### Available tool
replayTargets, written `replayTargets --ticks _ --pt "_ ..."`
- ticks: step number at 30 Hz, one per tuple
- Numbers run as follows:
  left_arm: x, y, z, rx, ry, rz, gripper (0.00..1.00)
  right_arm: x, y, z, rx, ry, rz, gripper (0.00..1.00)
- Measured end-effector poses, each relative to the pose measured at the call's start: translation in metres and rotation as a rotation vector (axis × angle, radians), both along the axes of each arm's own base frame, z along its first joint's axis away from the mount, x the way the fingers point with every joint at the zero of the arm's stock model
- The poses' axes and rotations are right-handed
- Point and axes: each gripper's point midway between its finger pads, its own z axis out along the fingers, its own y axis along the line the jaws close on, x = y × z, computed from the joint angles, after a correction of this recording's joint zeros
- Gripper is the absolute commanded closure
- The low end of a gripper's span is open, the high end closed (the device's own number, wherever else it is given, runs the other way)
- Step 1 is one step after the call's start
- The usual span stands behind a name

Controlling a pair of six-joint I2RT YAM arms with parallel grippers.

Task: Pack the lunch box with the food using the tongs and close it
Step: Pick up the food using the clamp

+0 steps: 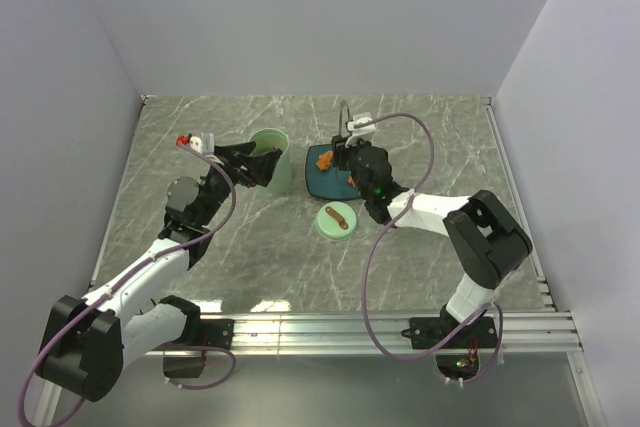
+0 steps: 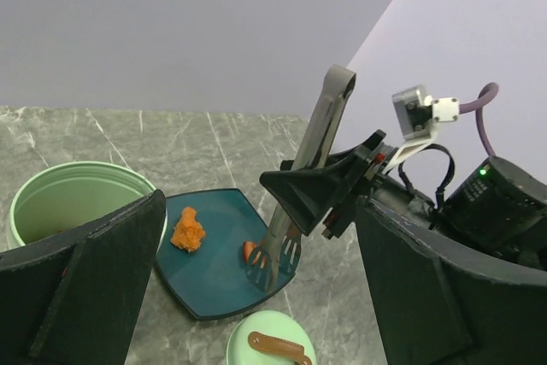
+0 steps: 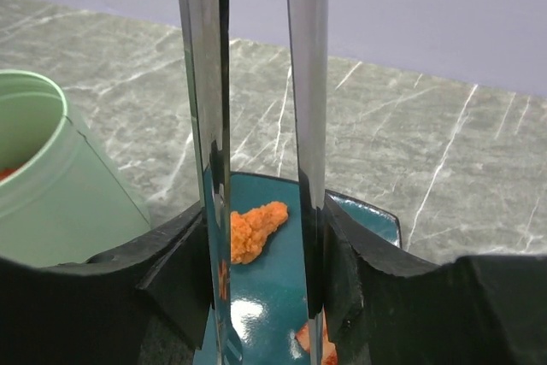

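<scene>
Right arm holds tongs over the plate; left arm waits by the lunch box.

Top view: the left gripper (image 1: 262, 169), jaws spread, flanks the lunch box (image 1: 270, 157); its lid (image 1: 337, 221) lies just nearer than the teal plate (image 1: 326, 171). Left wrist: the right gripper (image 2: 329, 198) pinches the tongs (image 2: 301, 179), tips on the plate beside a red piece (image 2: 249, 250); a fried chunk (image 2: 187, 230) sits nearer the box. Right wrist: the tong arms stand apart.

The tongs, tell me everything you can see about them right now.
The tongs are slim grey metal with two flat arms joined at the top and slotted, spatula-like tips. They stand nearly upright, gripped around mid-length by the right gripper, tips down on the dark teal plate beside a red-orange piece. The arms stand slightly apart.
</scene>
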Motion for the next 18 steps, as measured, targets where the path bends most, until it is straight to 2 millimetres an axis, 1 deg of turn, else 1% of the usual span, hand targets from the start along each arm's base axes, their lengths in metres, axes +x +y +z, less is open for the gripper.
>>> replayTargets --ticks 3,6,12,18 --pt "0.001 0.001 -0.001 -0.001 -0.002 0.003 0.01 0.003 -0.001 -0.010 -0.014 0.012 -0.006 0.46" --pt "0.000 0.002 0.000 -0.003 -0.010 0.006 0.01 0.007 -0.005 -0.017 -0.030 0.022 -0.022 0.44" --pt "-0.001 0.003 -0.002 -0.004 -0.018 0.003 0.01 0.020 -0.017 -0.014 -0.031 0.014 -0.063 0.43" --pt "0.000 0.005 -0.002 -0.002 -0.019 0.001 0.00 0.033 -0.020 -0.015 -0.031 0.013 -0.086 0.42"
